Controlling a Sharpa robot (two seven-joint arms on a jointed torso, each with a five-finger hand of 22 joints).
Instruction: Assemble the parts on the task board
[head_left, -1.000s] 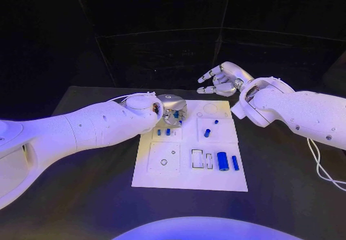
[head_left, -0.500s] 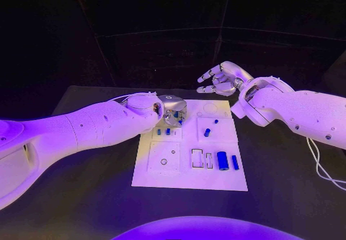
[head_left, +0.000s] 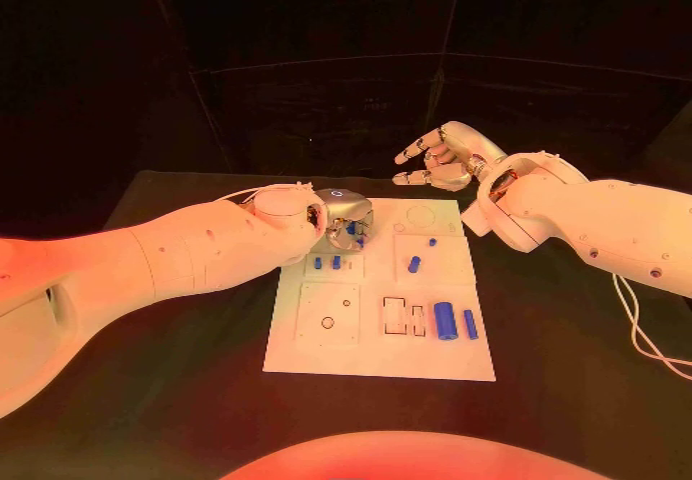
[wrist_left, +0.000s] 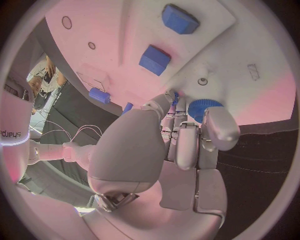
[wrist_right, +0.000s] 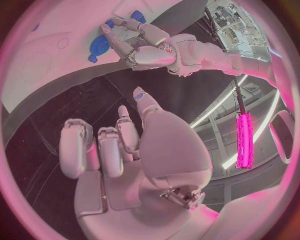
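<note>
The white task board (head_left: 378, 350) lies mid-table. My left hand (head_left: 343, 217) hovers low over its far left corner, fingers curled down around a round blue part (wrist_left: 203, 107), which also shows as the round blue part (wrist_right: 100, 44) under the fingertips on the board (wrist_right: 56, 55). My right hand (head_left: 441, 160) is raised beyond the board's far edge, fingers half curled, holding nothing. On the board lie two small blue pegs (head_left: 326, 263), a blue peg (head_left: 414, 265), a tiny blue piece (head_left: 431, 242), a thick blue cylinder (head_left: 444, 319) and a slim blue bar (head_left: 470, 323).
Empty rectangular slots (head_left: 394, 315) and a square outline with a small hole (head_left: 327, 322) mark the board's near half. Black table (head_left: 173, 380) surrounds the board. A white cable (head_left: 642, 335) hangs at the right.
</note>
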